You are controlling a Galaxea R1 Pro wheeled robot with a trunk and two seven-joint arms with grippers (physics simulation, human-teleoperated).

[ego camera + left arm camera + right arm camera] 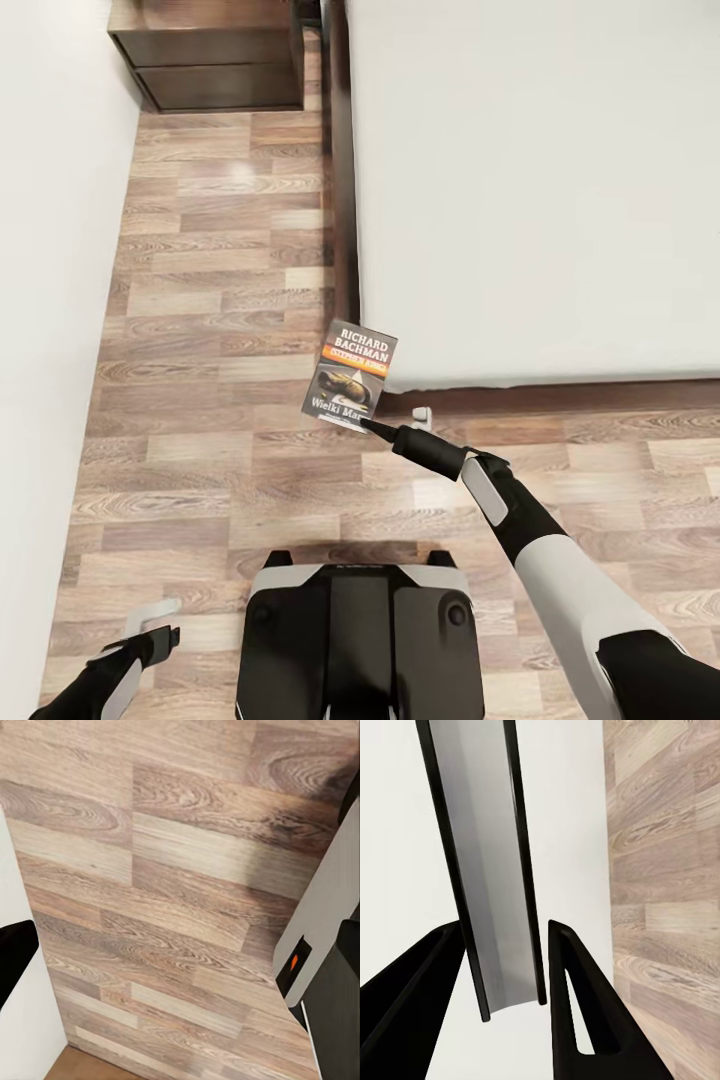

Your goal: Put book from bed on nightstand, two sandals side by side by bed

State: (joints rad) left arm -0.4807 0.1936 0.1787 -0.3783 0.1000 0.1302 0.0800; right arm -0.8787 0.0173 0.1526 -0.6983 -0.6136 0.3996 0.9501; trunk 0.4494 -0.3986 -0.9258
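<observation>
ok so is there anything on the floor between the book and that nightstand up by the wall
Nothing visible. The right gripper holds the book near the bed's corner, and the strip of wood floor between the wall and the bed frame runs bare up to the nightstand. What lies on the nightstand's top is cut off by the frame.

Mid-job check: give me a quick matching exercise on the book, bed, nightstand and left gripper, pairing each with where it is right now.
Things:
1. book
2. bed
3. nightstand
4. left gripper

Places:
A. low beside the robot's base, over the wood floor
B. in the far corner, against the white wall
C. clamped between the fingers of the right gripper, off the mattress
D. spread across the right side of the head view, mattress bare

Pairs: 1-C, 2-D, 3-B, 4-A
</observation>
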